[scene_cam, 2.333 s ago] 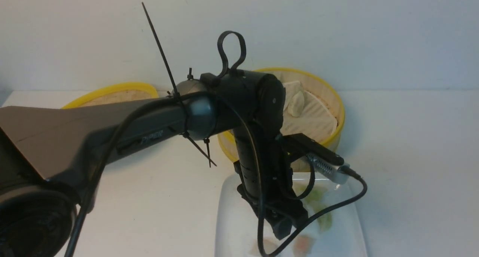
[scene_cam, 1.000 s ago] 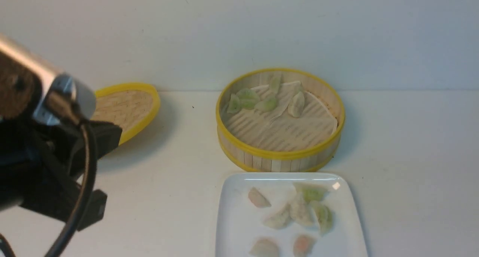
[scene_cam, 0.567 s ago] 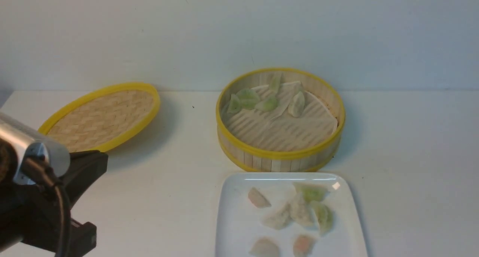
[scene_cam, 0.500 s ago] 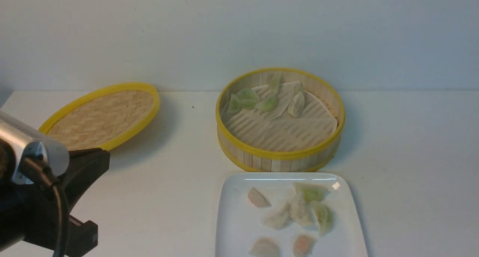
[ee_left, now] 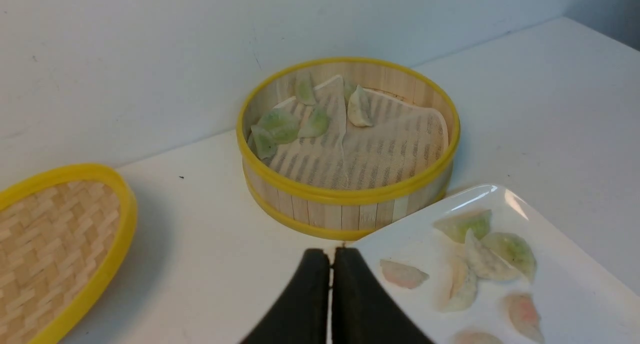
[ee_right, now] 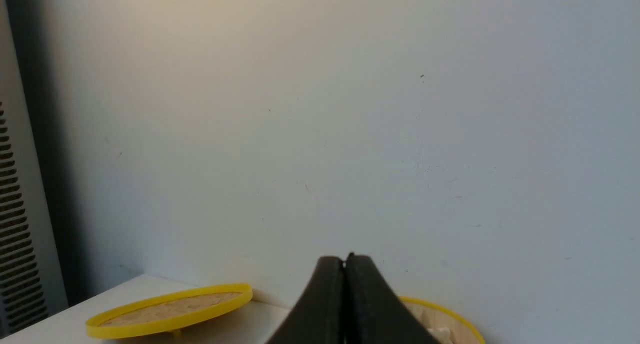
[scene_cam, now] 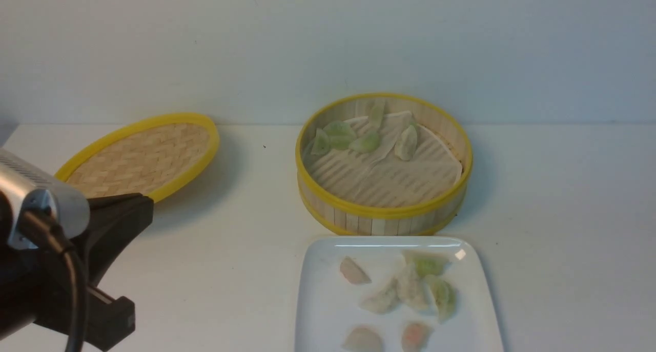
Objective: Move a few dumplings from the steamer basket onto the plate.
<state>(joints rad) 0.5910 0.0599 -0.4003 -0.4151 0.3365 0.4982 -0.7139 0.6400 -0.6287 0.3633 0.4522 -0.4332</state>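
The steamer basket stands mid-table with several pale green dumplings and a whitish one on its ridged liner. In front of it lies the white plate, holding several dumplings, whitish, green and pinkish. My left gripper is shut and empty, high over the table beside the plate and short of the basket. The left wrist shows at the lower left of the front view. My right gripper is shut and empty, raised and facing the wall, with the basket rim just below it.
The shallow woven lid with a yellow rim lies at the back left, tilted on the table. A pale wall runs along the table's far edge. A dark ribbed panel stands beyond the table's left end.
My left arm has drawn back from over the plate to the lower left, uncovering the plate and the basket. In the last half second it has barely shifted.
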